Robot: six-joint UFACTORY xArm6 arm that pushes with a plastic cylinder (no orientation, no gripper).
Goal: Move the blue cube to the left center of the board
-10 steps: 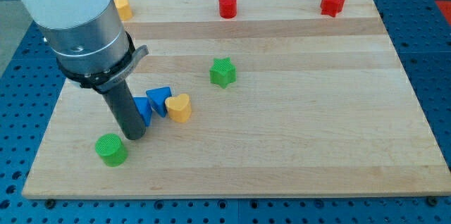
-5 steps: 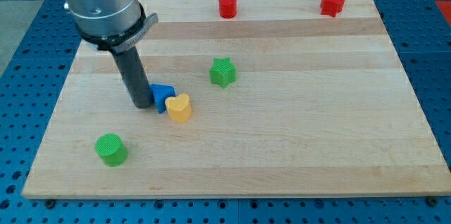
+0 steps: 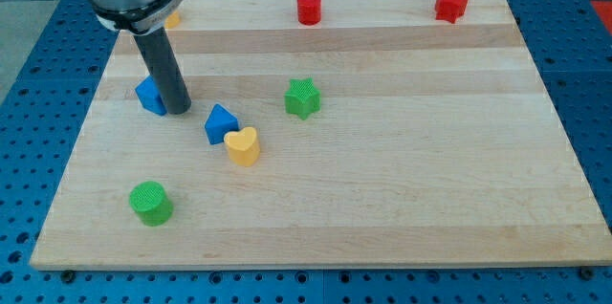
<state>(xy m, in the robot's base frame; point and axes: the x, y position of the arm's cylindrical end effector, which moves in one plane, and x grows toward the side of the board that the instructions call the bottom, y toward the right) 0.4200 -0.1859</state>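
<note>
My tip (image 3: pixel 178 110) rests on the board at the view's left, about mid-height. A blue cube (image 3: pixel 148 95) sits right against the rod's left side, partly hidden by it. A second blue block, a triangular one (image 3: pixel 220 123), lies to the right of the tip, touching a yellow heart-shaped block (image 3: pixel 243 145) below it.
A green cylinder (image 3: pixel 151 202) stands near the bottom left. A green star block (image 3: pixel 302 97) sits in the middle. A red cylinder (image 3: pixel 308 7) and a red star block (image 3: pixel 450 3) are at the top edge. A yellow block (image 3: pixel 173 17) peeks out behind the arm.
The rod has moved up and to the left. The blue cube went with it, away from the blue triangular block and the yellow heart, which stayed.
</note>
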